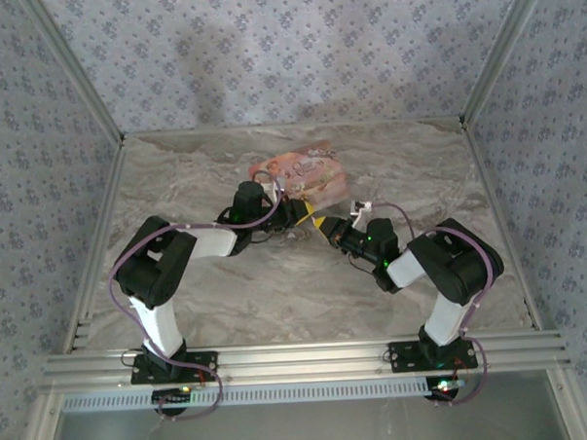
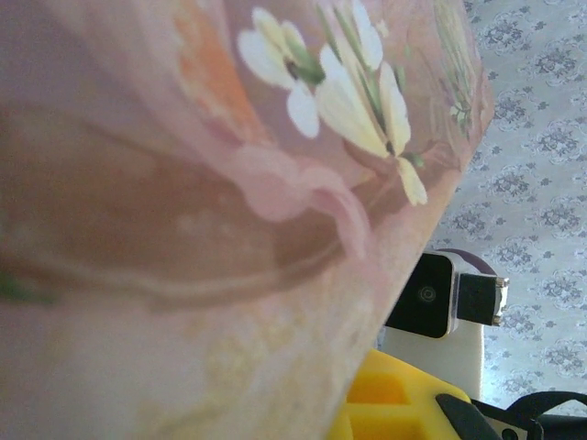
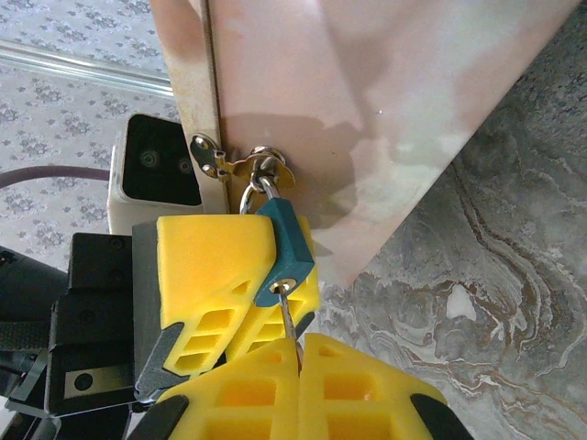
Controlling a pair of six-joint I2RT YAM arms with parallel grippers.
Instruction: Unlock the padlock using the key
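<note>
Two arms meet at the middle of the marbled table (image 1: 277,289), just in front of a pink box (image 1: 306,174) printed with flowers. Seen from above, the left gripper (image 1: 295,215) and the right gripper (image 1: 325,225) point at each other tip to tip beside the box's near edge. The right wrist view gives the detail. The padlock (image 3: 286,243), a small blue-green body, hangs by its metal shackle (image 3: 260,188) from a brass hasp (image 3: 240,163) on the corner of the box. The left gripper (image 3: 275,275) is clamped on the padlock, with yellow fingers (image 3: 215,252) pressed against its sides, holding it tilted with the keyhole end facing down and toward the camera. The key (image 3: 288,323) shows as a thin metal shaft, its tip in the bottom face of the padlock and its other end pinched between the closed yellow fingers of the right gripper (image 3: 298,353). Whether the shackle has sprung free of the body cannot be told; it looks seated. In the left wrist view the flowered side of the box (image 2: 183,229) sits very close to the lens, with patterned wall (image 2: 532,137) beyond.
</note>
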